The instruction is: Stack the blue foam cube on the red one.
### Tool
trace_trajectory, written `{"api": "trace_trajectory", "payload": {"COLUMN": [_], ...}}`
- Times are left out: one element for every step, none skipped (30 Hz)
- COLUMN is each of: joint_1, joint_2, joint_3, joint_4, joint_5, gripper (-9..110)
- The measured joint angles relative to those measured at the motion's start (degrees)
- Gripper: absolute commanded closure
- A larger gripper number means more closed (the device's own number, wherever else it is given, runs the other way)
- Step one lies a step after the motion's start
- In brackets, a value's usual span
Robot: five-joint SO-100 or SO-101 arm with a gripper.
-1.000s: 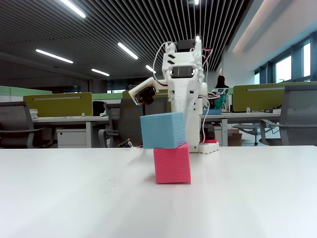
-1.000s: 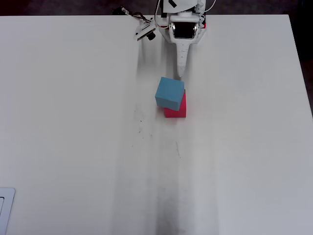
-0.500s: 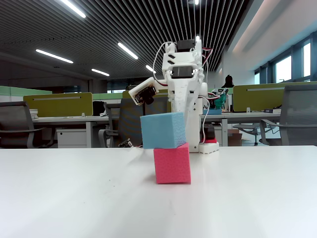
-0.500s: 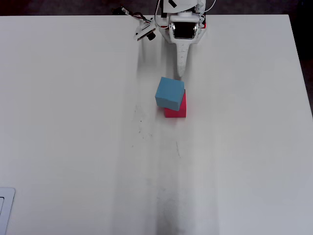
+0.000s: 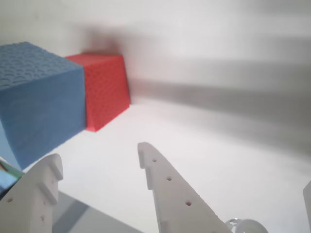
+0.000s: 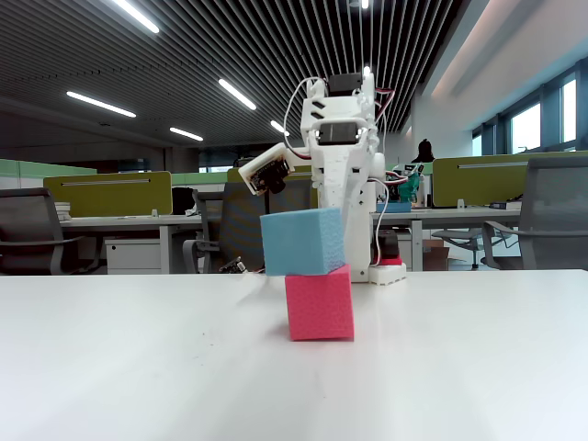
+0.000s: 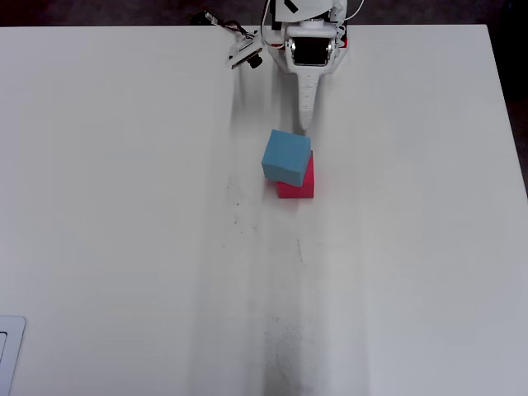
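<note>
The white bench (image 7: 124,206) spreads wide ahead of the claw (image 5: 99,162), bare but for faint dark scuffs (image 7: 239,206). Just ahead of the claw's tips sits the blue foam cube (image 7: 286,157), resting skewed atop the red one (image 7: 299,186) and overhanging it. The claw stands open, holding nothing, clear of both cubes.

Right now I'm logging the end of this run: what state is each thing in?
blue foam cube: resting on the red cube, twisted and overhanging to the left in the fixed view, not gripped.
red cube: flat on the table, under the blue one.
gripper: open, empty, clear of both cubes.
</note>
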Motion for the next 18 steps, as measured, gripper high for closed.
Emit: {"api": "trace_trajectory", "payload": {"joint_1": [0.00, 0.00, 0.00, 0.00, 0.00, 0.00, 0.00, 0.00, 0.00, 0.00, 0.00, 0.00, 0.00, 0.00, 0.00, 0.00, 0.00, 0.00], "joint_2": [0.00, 0.00, 0.00, 0.00, 0.00, 0.00, 0.00, 0.00, 0.00, 0.00, 0.00, 0.00, 0.00, 0.00, 0.00, 0.00, 0.00, 0.00], "joint_3": [0.00, 0.00, 0.09, 0.35, 0.62, 0.62, 0.70, 0.70, 0.70, 0.70, 0.70, 0.70, 0.70, 0.70, 0.70, 0.70, 0.70, 0.70], "joint_4": [0.00, 0.00, 0.00, -0.18, -0.26, -0.26, -0.26, -0.26, -0.26, -0.26, -0.26, -0.26, -0.26, -0.26, -0.26, -0.26, -0.26, -0.62], "joint_5": [0.00, 0.00, 0.00, 0.00, 0.00, 0.00, 0.00, 0.00, 0.00, 0.00, 0.00, 0.00, 0.00, 0.00, 0.00, 0.00, 0.00, 0.00], "gripper": [82, 82, 82, 81, 81, 81, 81, 81, 81, 81, 81, 81, 81, 81, 81, 81, 81, 81]}}
